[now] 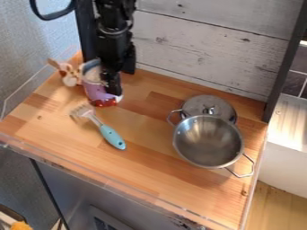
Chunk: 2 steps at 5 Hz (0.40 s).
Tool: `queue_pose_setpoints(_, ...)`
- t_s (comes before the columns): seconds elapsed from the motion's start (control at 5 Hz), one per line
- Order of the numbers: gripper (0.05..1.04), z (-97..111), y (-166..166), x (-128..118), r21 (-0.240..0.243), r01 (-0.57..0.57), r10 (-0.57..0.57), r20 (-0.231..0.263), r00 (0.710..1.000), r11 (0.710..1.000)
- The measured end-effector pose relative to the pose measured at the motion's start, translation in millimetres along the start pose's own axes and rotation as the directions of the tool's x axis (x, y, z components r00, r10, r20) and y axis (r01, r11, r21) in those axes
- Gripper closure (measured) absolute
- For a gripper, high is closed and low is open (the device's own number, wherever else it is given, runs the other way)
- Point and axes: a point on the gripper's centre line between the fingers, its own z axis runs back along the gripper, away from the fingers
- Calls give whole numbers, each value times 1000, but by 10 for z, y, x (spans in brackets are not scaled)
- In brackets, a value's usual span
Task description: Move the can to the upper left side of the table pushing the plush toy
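One slow, low leftward push should let our can (pixel 94 90) nudge the plush toy (pixel 70 78) along the worktop (pixel 150 168) upright, though whether the hand (pixel 112 89) is spread we cannot tell.

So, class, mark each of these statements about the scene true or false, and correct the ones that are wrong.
1. The brush has a turquoise handle. True.
2. The lid sits on top of the pot, closing it. False: the pot is open, and the lid is behind it.
3. The plush toy is on the picture's left side of the can. True.
4. The gripper is over the pot. False: it is at the can.
5. The brush is nearer the camera than the can. True.
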Motion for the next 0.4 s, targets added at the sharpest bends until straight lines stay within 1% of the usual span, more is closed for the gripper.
queue_pose_setpoints(0.2, 84, -10, 27, 178, 13, -41, 41, 20, 999, 999)
queue_pose_setpoints(0.4, 84, -18, 43, 270, 17, -60, 59, 38, 997, 998)
